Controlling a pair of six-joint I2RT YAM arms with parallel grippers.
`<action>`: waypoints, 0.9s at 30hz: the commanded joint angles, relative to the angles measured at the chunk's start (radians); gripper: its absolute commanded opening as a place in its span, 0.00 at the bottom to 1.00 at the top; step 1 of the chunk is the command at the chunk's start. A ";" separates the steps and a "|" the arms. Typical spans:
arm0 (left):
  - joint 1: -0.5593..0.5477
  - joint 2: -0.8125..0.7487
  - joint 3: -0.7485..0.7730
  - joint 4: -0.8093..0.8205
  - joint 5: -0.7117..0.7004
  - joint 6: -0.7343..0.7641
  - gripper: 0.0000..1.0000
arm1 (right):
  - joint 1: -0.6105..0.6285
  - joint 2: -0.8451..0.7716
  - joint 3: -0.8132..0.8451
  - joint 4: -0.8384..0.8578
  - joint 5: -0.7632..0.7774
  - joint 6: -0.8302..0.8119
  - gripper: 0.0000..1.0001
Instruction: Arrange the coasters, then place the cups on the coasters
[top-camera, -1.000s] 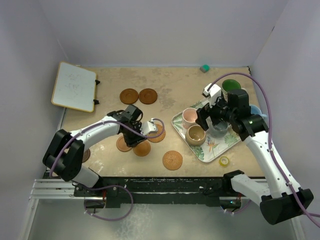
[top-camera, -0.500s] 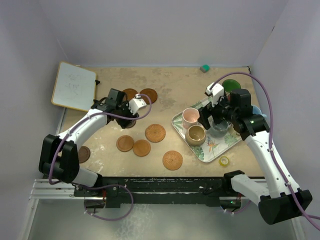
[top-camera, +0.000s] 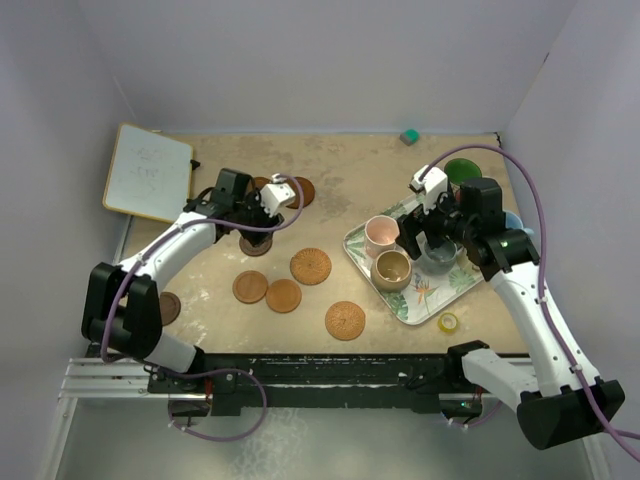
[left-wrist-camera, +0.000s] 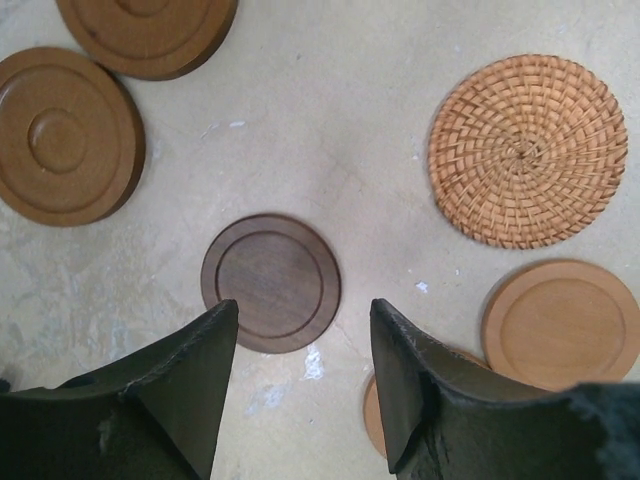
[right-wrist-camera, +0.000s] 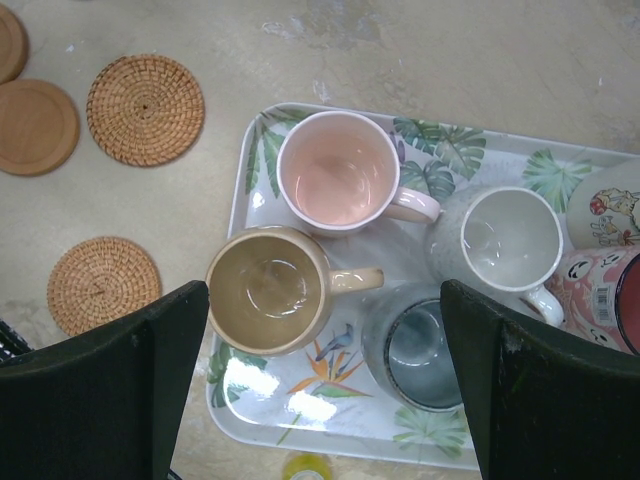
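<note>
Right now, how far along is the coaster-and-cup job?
Done: little; coasters lie scattered. In hand: nothing; left tool stands open over the dark coaster, right tool open above the tray. Left: arranging coasters, then moving every mug, the pink mug and tan mug included.

Dark brown ringed coaster (left-wrist-camera: 270, 283); woven tan coaster (left-wrist-camera: 527, 150); pink mug (right-wrist-camera: 337, 172); tan mug (right-wrist-camera: 268, 290); leaf-patterned tray (right-wrist-camera: 440, 165).

Left claw (left-wrist-camera: 302, 315) swung back over dark coaster (left-wrist-camera: 270, 283), opening wider.
</note>
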 joint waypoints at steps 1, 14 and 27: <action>-0.062 0.041 0.043 0.031 0.055 0.014 0.53 | -0.006 -0.024 0.000 0.018 -0.017 -0.015 1.00; -0.229 0.256 0.133 0.043 0.077 0.014 0.59 | -0.017 -0.029 -0.001 0.017 -0.011 -0.014 1.00; -0.134 0.181 0.059 0.072 -0.023 -0.046 0.60 | -0.018 -0.023 0.001 0.016 -0.003 -0.026 1.00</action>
